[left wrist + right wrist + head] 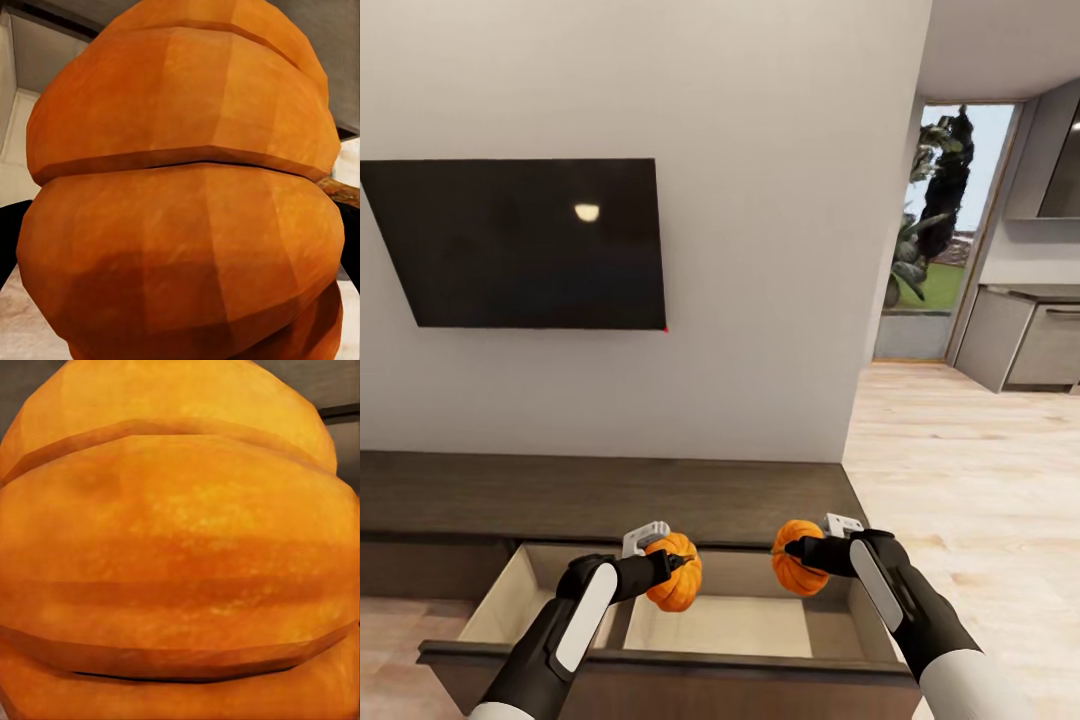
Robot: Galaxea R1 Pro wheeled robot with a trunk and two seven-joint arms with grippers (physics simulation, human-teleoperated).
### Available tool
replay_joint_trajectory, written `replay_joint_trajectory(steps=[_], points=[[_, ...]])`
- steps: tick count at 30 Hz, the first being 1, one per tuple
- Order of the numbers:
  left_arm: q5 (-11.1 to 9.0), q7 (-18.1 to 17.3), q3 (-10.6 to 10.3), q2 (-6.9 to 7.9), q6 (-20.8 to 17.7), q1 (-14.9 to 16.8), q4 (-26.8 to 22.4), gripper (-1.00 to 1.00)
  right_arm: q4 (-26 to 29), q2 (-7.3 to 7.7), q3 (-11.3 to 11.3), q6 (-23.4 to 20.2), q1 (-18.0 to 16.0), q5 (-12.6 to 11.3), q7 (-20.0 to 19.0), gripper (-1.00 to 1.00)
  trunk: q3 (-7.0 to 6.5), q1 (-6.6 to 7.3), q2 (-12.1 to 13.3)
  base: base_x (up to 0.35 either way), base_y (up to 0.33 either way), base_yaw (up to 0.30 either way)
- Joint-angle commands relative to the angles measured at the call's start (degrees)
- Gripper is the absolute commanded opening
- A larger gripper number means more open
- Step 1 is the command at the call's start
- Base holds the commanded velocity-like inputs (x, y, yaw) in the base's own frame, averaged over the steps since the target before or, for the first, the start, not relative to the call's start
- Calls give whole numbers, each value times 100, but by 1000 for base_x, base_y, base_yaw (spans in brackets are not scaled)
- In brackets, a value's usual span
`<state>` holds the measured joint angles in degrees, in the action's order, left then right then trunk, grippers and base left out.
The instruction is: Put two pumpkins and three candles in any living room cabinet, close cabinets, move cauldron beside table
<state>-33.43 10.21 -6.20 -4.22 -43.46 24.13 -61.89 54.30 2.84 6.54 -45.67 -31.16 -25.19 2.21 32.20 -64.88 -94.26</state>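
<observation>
I hold two orange ribbed pumpkins over the open drawer (710, 625) of the low dark-brown cabinet (600, 495). My left gripper (665, 568) is shut on the left pumpkin (678, 575), which bulks large in the left wrist view (180, 202). My right gripper (800, 550) is shut on the right pumpkin (798, 560), seen very close in the right wrist view (180, 555). Both pumpkins hang a little above the drawer's pale inside, roughly side by side. The candles, cauldron and table are out of view.
A black flat screen (525, 240) hangs on the white wall above the cabinet. The drawer front (660, 665) juts toward me. To the right, light wood-plank floor (970, 470) leads to a glass garden door (950, 230) and grey kitchen units (1030, 340).
</observation>
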Motion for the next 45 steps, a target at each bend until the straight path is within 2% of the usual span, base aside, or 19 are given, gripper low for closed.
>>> replay_joint_trajectory(steps=[1,7,10,40,45], points=[[-57,65,-4,0,-14,4,-7,-100,8,6,18,-16,-4,-30,24,-100,24,-22,-45,0,0,0],[-65,675,-7,-33,-19,4,-12,-100,13,-10,22,-19,-4,-30,25,-100,132,-154,-286,0,0,0],[-74,799,-12,-42,-21,4,-18,-100,17,-11,23,-21,-4,-30,25,-100,186,-220,-406,0,0,0],[-129,766,2,-40,-18,4,-65,-100,11,-12,23,-21,-4,-30,25,-100,725,-879,-1609,0,0,0],[-129,748,4,-36,-20,4,-69,-100,10,-14,23,-19,-4,-30,25,-100,725,-879,-1609,1,0,0]])
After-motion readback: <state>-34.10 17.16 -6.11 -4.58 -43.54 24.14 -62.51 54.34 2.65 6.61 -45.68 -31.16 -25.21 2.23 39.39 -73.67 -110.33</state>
